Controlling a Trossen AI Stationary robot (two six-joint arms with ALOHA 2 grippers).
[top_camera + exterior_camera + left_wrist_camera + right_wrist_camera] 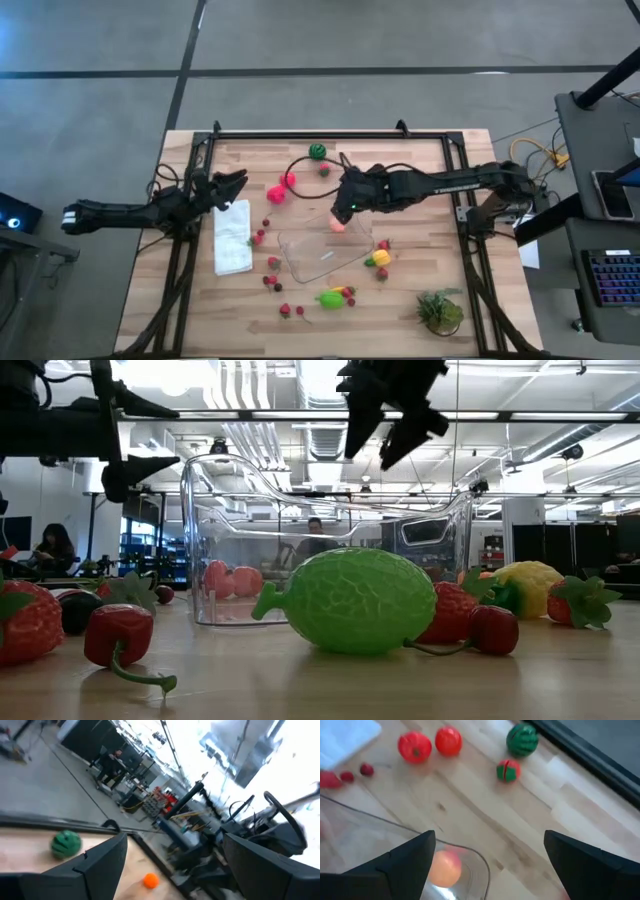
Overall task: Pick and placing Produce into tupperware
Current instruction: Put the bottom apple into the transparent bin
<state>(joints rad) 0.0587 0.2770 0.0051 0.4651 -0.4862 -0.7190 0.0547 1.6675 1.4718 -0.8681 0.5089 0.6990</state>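
No readable text

I find no legible word, label, brand, number or sign on anything around me or in the room beyond.

- The right gripper (345, 208) hangs over the tupperware's (325, 253) far edge, above a pale orange fruit (338, 225).
- The left gripper (238, 182) waits by the white cloth (232, 238) at left.
- A lime green fruit (331, 298) lies near.
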